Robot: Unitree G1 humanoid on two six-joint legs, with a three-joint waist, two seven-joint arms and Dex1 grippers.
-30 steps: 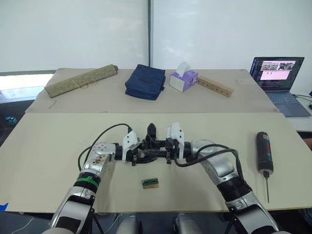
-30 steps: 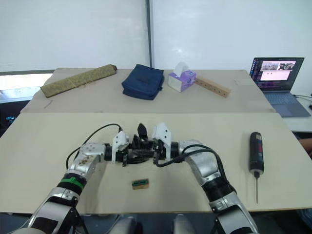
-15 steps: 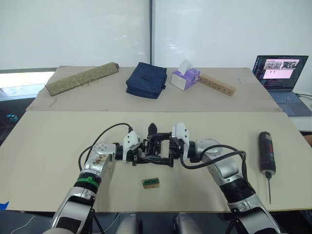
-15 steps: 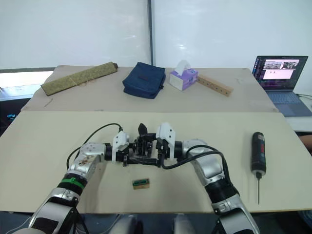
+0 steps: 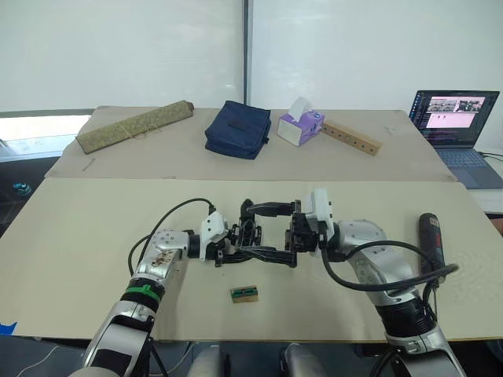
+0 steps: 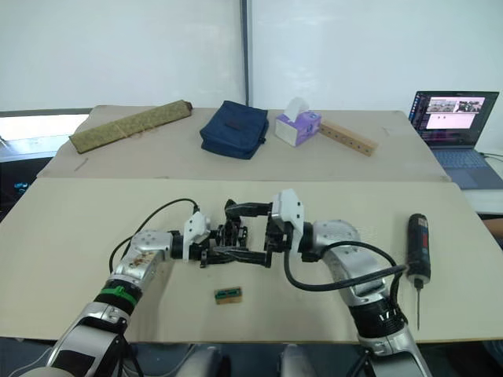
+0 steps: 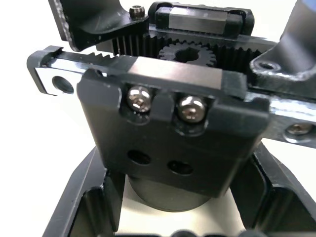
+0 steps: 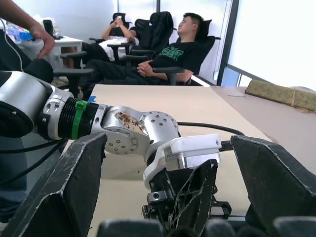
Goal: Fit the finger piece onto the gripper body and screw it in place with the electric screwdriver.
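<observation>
The gripper body point(image 5: 247, 233) sits near the middle of the near table point(image 5: 71, 236), clamped in the left gripper point(image 5: 233, 245), whose fingers close on its round base from either side; in the left wrist view its block face, with two bright screw heads above two empty holes, stands square to the camera, so the hold seems meant to steady it and keep that face open for work. A black pointed finger rises from its top. The right gripper point(image 5: 271, 233) faces it from the other side with its fingers spread wide, one above and one below the body, holding nothing; I judge it is either letting go or lining up. Whether the finger piece is already seated I cannot tell. The electric screwdriver point(image 6: 416, 239) lies well apart on the table by the right forearm, bit toward the near edge, untouched. A small green-topped block point(image 5: 244, 294) rests just in front of the two grippers.
</observation>
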